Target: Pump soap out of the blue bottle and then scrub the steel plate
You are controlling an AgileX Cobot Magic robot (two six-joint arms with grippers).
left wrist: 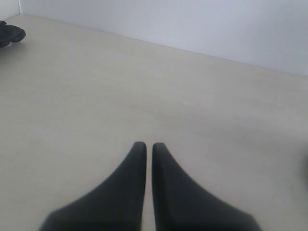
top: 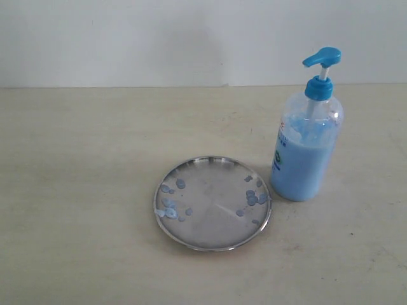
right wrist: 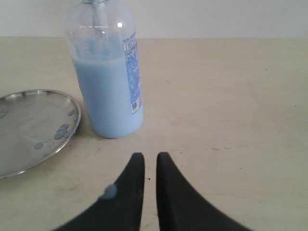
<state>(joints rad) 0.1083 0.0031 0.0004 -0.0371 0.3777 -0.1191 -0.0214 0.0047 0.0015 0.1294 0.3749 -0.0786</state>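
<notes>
Left gripper (left wrist: 149, 144): closed and empty, its two dark fingers all but meeting, with only a thin slit between the tips; it hangs low over bare tabletop (left wrist: 192, 106).
Ahead of the left gripper: pale tabletop running to a light wall (left wrist: 192, 24); a dark object (left wrist: 9, 32) lies far ahead and off to one side, too cut off to identify.
Right gripper (right wrist: 149, 155): also closed on nothing, the tips a narrow gap apart; a small blue-grey blob (right wrist: 109, 191) clings to one finger.
Blue bottle (top: 305, 149): upright on the tabletop, near and ahead of the right gripper, clear of its tips; its label (right wrist: 133, 77) is on the side turned partly toward that gripper, and the pump head (top: 322, 57) is raised.
Steel plate (top: 210, 219): flat on the tabletop, ahead of the right gripper and off to the side, just beside the bottle's base; I cannot tell whether rim and bottle touch.
Soap (top: 300, 171): light blue, fills most of the bottle's body, with smears on the clear wall above; small blobs sit in two clusters near opposite edges of the plate.
</notes>
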